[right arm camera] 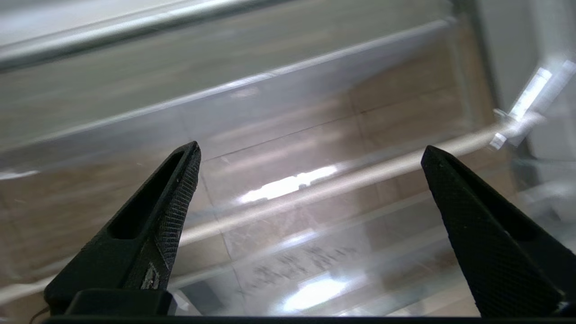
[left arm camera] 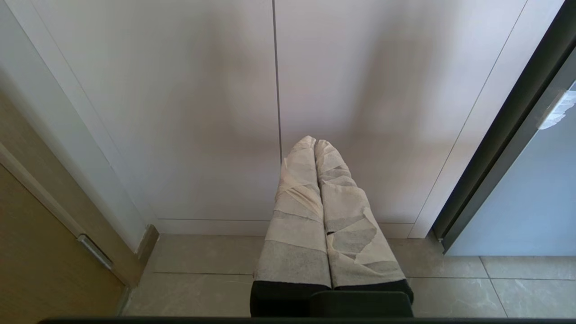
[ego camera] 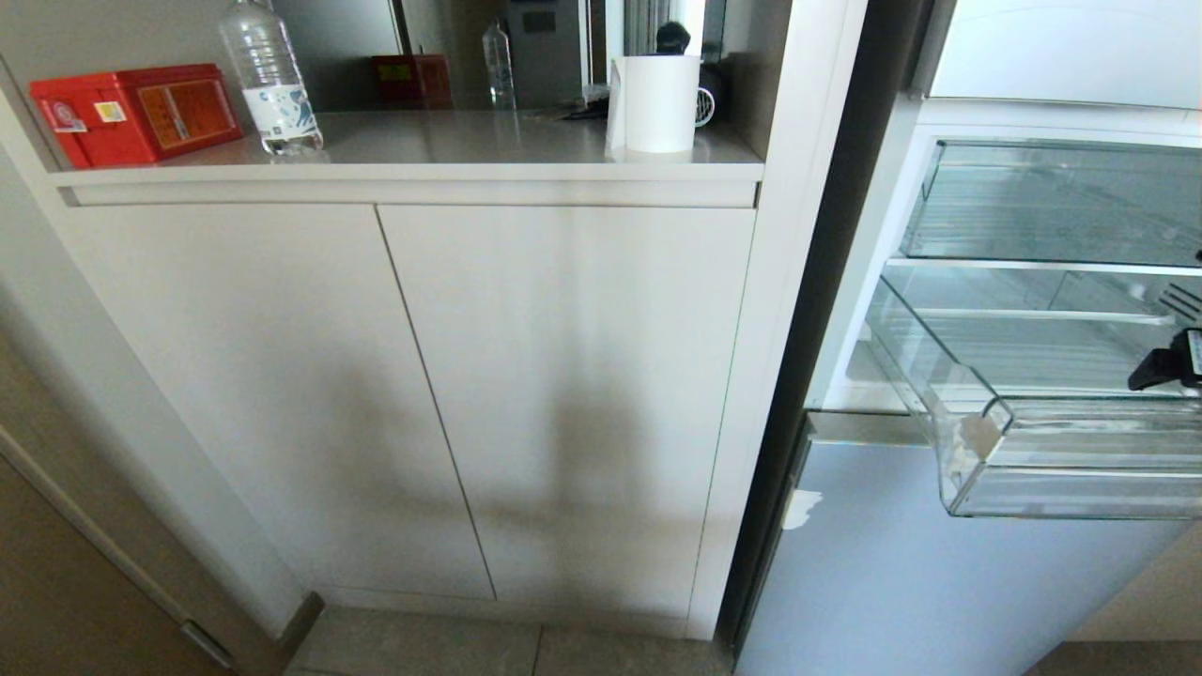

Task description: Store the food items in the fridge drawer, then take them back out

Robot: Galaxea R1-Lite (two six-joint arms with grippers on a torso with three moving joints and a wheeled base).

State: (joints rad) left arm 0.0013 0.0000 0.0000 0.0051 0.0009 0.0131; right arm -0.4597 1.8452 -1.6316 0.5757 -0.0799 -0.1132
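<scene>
The fridge drawer (ego camera: pixel 948 394) is a clear plastic tray with a ribbed floor and a stepped front lip. It stands pulled out of the open fridge at the right of the head view and looks empty. My right gripper (ego camera: pixel 1164 368) shows only as a black part at the right edge, over the drawer. In the right wrist view the right gripper (right arm camera: pixel 310 148) is open, nothing between its black fingers (right arm camera: pixel 180 189), with clear plastic and blurred dark lettering (right arm camera: pixel 292 263) below. The food items are out of view. My left gripper (left arm camera: pixel 315 141) is shut, its fingers wrapped in white tape.
A second clear drawer (ego camera: pixel 1061 202) sits above the pulled-out one. Left of the fridge stand white cabinet doors (ego camera: pixel 423 394). On the counter above them stand a red box (ego camera: pixel 136 113), a water bottle (ego camera: pixel 272 80) and a white paper roll (ego camera: pixel 657 103). The grey freezer door (ego camera: pixel 892 582) is below.
</scene>
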